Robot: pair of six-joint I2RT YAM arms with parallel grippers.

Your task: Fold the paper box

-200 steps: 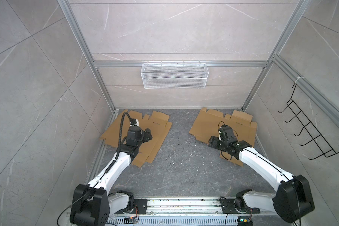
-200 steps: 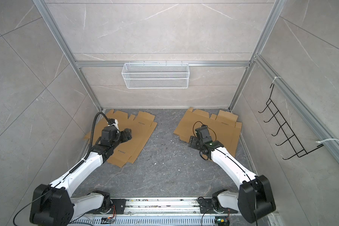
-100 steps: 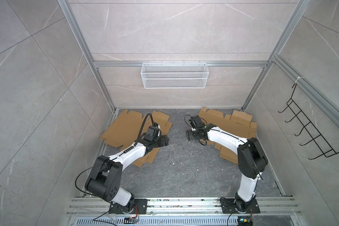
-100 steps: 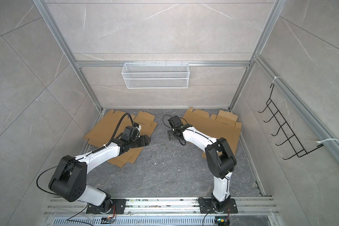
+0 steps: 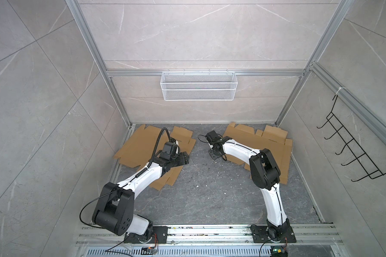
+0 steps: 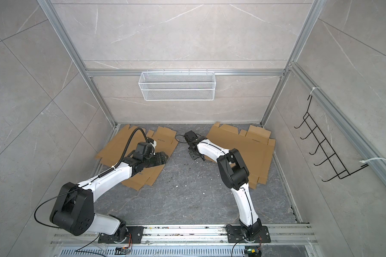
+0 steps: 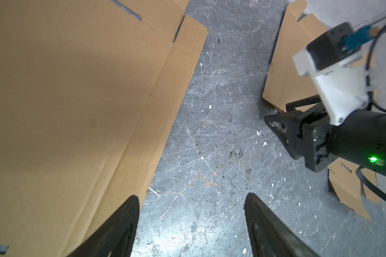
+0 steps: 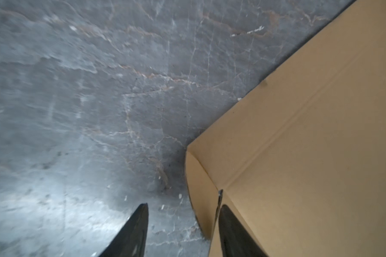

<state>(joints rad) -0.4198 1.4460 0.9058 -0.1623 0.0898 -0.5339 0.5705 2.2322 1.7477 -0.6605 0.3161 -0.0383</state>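
Step in hand: start of the fold, judged as the approach to a first grasp. Nothing is folded yet.

- Two cardboard blanks lie flat on the floor (image 5: 210, 189): the left sheet (image 5: 140, 144) far left, the right sheet (image 5: 256, 139) far right, well apart, with bare floor between them.
- Left gripper (image 7: 192, 200) is at the right edge of the left sheet. Its jaws are released and wide, one finger (image 7: 123, 222) over the sheet's margin and the other over the floor. It holds nothing.
- Right gripper (image 8: 183, 209) is at the left corner of the right sheet (image 8: 310, 155). Its jaws are apart, though narrower than the left's. One finger (image 8: 232, 233) overlaps the corner flap and the other is over the floor. It is not clamped on anything I can see.

Next move, as I judge it: the right jaws need to close on the corner flap's edge and then lift it along the crease. The sheet is thin and flat, so one finger must get under the edge first. The risk is that the sheet slides instead of lifting.

Hard to make out:
- In both top views each arm covers the near inner part of its own sheet.
- I cannot tell whether either finger touches the cardboard.
- The floor side of the right wrist view is blurred.
- The print on the sheets is too small to read.
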